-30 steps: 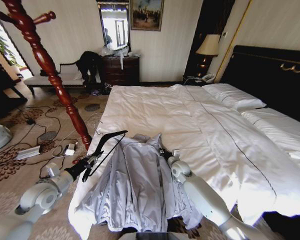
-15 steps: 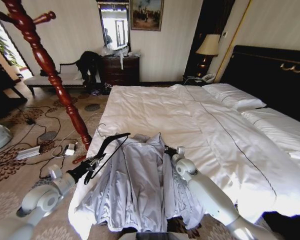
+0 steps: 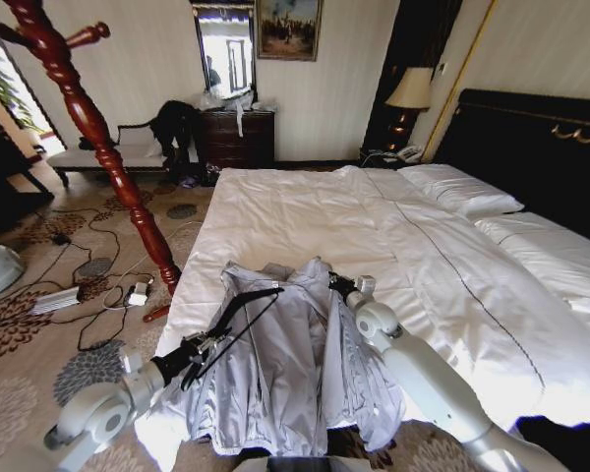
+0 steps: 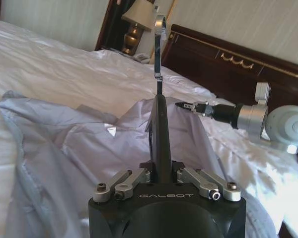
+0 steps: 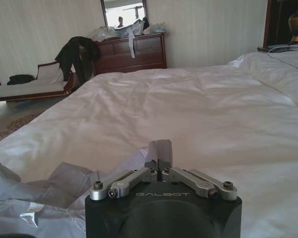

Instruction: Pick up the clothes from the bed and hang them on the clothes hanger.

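At the near edge of the bed (image 3: 305, 211), close to its near left corner, the light grey jacket (image 3: 275, 364) lies spread open on the white quilted sheet, its hem hanging over the edge toward the robot and its collar pointing up the bed. The left gripper (image 3: 199, 346) reaches in over the jacket's left half with its fingers clenched on a black clothes hanger (image 3: 241, 313); in the left wrist view the hanger (image 4: 158, 124) rises edge-on from between the closed fingers, its silver hook (image 4: 160, 34) at the far end, above the rumpled grey fabric (image 4: 79, 148). The right gripper (image 3: 336, 285) sits at the jacket's right side near the collar, and the right wrist view shows its fingers pinched together on a small fold of the grey cloth (image 5: 160, 151), lifted a little off the sheet. Beyond the jacket the sheet runs smooth to the white pillows (image 3: 462, 192) at the dark headboard (image 3: 541, 147) along the bed's right side. On the floor to the left of the bed stands a turned red-brown wooden coat stand (image 3: 98, 138), and against the far wall is a dark dresser (image 3: 238, 138) with a mirror (image 3: 226, 49) above it.
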### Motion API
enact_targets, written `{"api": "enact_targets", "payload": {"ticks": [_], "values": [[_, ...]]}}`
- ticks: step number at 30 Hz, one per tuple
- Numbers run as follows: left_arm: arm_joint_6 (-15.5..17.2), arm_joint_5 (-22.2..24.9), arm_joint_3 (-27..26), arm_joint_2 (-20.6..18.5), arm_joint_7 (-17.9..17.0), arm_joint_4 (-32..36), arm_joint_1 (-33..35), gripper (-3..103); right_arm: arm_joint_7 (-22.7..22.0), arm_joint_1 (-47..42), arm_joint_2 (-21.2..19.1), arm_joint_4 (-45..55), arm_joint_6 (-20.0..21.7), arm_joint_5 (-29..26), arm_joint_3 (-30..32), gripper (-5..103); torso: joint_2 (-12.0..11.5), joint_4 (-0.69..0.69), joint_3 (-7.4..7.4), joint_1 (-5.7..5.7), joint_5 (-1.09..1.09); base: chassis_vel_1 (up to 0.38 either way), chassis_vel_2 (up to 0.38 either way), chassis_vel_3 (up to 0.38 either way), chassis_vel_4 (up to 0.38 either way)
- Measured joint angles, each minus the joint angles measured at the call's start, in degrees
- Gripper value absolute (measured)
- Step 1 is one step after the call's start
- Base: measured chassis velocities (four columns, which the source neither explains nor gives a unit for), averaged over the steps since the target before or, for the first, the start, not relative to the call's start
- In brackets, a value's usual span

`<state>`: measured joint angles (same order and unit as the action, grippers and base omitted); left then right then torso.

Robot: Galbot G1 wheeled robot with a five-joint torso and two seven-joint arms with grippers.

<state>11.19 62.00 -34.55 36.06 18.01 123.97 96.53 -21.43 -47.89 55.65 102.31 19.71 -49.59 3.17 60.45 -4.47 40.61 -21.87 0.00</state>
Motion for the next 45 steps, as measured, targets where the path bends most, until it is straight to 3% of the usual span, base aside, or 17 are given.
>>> {"api": "enact_targets", "payload": {"ticks": [3, 5, 10, 19, 35, 41, 45], "values": [[0.68, 3.15, 0.38, -0.92, 1.13, -0.44, -1.65, 17, -0.14, -0.32, -1.06, 1.68, 0.1, -0.91, 0.22, 0, 0.0, -0.01, 0.0, 0.0, 0.0, 0.0, 0.0, 0.0, 0.0], [1.62, 7.54, 0.81, -2.53, 3.62, -1.96, -3.76, 17, -0.45, -0.68, -2.46, 4.12, 0.32, -2.93, 0.59, 0, 0.0, 0.0, 0.0, 0.0, 0.0, 0.0, 0.0, 0.0, 0.0], [3.09, 12.23, 3.11, -4.85, 7.41, -4.07, -7.68, 17, -0.51, -0.77, -3.79, 6.62, 0.64, -5.11, 1.11, 0, 0.0, 0.0, 0.0, 0.0, 0.0, 0.0, 0.0, 0.0, 0.0], [3.47, 12.54, 11.71, -5.55, 9.35, -6.68, -14.16, 17, -0.49, -0.03, -4.36, 7.4, 0.87, -6.18, 0.86, 0, 0.0, 0.01, 0.0, 0.0, -0.01, 0.0, 0.0, 0.0, 0.0], [3.26, 11.92, 18.62, -3.58, 10.32, -9.89, -19.53, 17, -0.67, 4.72, -3.95, 9.24, 1.66, -10.58, -3.89, 0, 0.0, 0.02, 0.0, 0.0, -0.02, 0.0, 0.0, 0.0, 0.0], [3.25, 12.24, 22.13, -2.4, 10.59, -10.63, -23.29, 17, -0.68, 3.98, -4.21, 9.77, 1.85, -10.72, -3.64, 0, 0.0, -0.01, 0.0, 0.0, 0.0, 0.0, 0.0, 0.0, 0.0], [2.67, 12.46, 27.16, -1.03, 11.83, -12.8, -29.02, 17, -0.88, 3.06, -4.65, 10.59, 2.05, -11.16, -3.46, 0, 0.0, 0.01, 0.0, 0.0, 0.0, 0.0, 0.0, 0.0, 0.0]]}}
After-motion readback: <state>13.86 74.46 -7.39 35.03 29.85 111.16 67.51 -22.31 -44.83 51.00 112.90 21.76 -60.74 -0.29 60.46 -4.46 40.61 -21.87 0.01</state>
